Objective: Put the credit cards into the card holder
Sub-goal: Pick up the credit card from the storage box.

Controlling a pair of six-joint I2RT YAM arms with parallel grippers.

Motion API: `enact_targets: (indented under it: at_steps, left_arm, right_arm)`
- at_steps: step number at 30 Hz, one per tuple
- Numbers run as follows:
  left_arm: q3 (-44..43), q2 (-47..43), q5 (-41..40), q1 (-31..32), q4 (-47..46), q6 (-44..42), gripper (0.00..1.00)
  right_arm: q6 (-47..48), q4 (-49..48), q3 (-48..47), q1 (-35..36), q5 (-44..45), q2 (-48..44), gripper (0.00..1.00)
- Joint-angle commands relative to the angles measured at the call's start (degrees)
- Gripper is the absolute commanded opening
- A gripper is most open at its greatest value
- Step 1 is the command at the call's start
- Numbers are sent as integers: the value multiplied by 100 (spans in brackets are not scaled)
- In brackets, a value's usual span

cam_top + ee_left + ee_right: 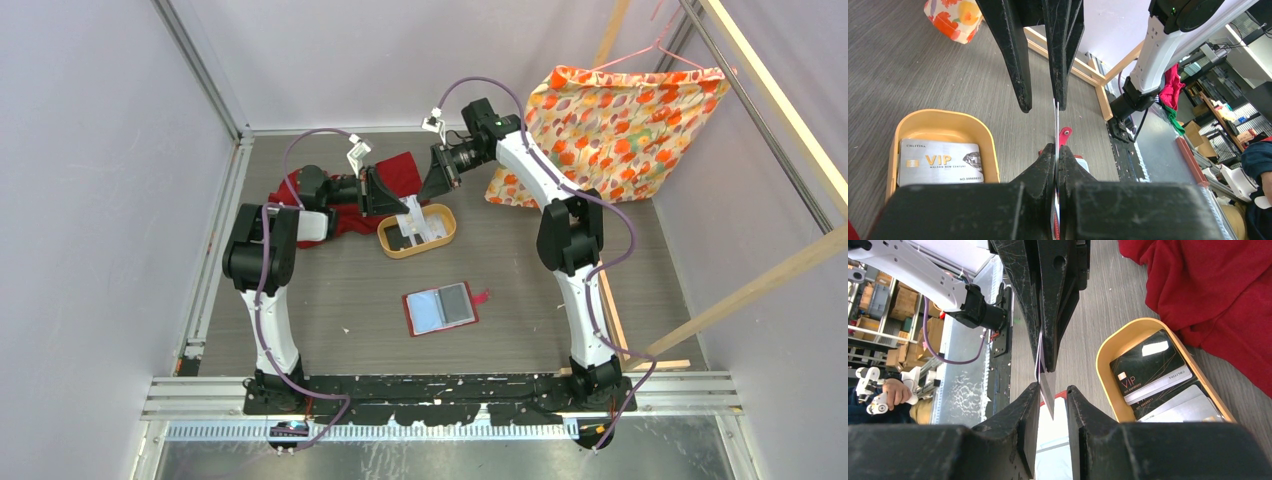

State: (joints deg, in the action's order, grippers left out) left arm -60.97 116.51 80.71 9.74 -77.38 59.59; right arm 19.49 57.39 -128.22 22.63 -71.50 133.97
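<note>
My left gripper (398, 198) is shut on a pale credit card (411, 215) and holds it edge-on above the tan tray (417, 245). In the left wrist view the card (1056, 125) shows as a thin line between the shut fingers (1056, 148). My right gripper (425, 185) faces it, open; in the right wrist view the card's corner (1046, 390) hangs between its spread fingers (1053, 388), touching neither. More cards (940, 162) (1148, 367) lie in the tray. The red card holder (440, 309) lies open on the table, nearer the arm bases.
A red cloth (400, 170) lies behind the tray and fills the right wrist view's upper right (1218, 290). An orange-patterned cloth (620, 120) hangs on a wooden frame at the back right. The frame's base bar (612, 315) runs along the table's right side.
</note>
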Motion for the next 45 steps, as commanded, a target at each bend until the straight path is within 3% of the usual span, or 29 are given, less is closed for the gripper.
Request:
enact_targets:
  at_steps: [1,16,28,45]
  left_arm:
    - [-14,-40,125,8,-391,-45,0]
    - [-36,-35,87,80,-462,100,0]
    - [-100,123,-209,122,-462,230,0]
    - [27,-242,111,148,-462,136,0]
  right_arm:
    - [-46,-22,-71,-4,171,-357,30]
    - [106,212,-171,150,539,-303,29]
    - [172,282,-110,337,301,-381,29]
    - [-65,85,34,186,147,-333,26]
